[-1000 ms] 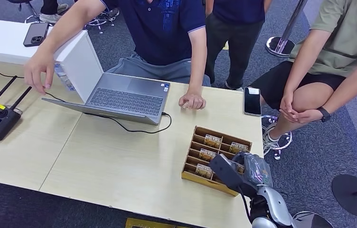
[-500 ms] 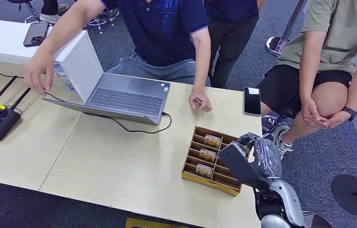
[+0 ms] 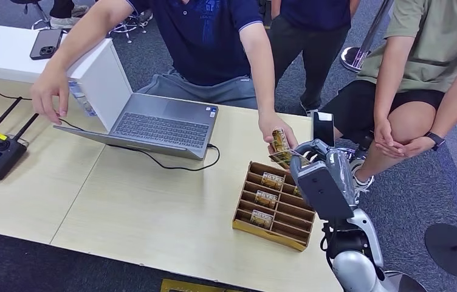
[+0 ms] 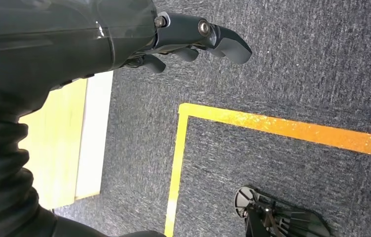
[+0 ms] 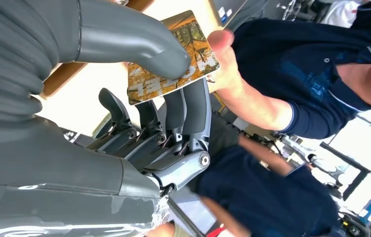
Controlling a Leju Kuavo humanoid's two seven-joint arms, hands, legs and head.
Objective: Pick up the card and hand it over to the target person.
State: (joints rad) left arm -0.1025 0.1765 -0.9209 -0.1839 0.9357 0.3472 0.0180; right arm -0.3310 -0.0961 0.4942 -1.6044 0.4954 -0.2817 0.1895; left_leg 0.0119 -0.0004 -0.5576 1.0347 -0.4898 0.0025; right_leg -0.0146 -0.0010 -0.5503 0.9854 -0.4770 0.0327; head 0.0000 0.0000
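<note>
Right hand has risen from the tray toward the person
It pinches the card between thumb and fingers above the tray's far edge, and the person's hand touches the card's other end. Left hand hangs over the carpet, fingers loosely curled, holding nothing
</note>
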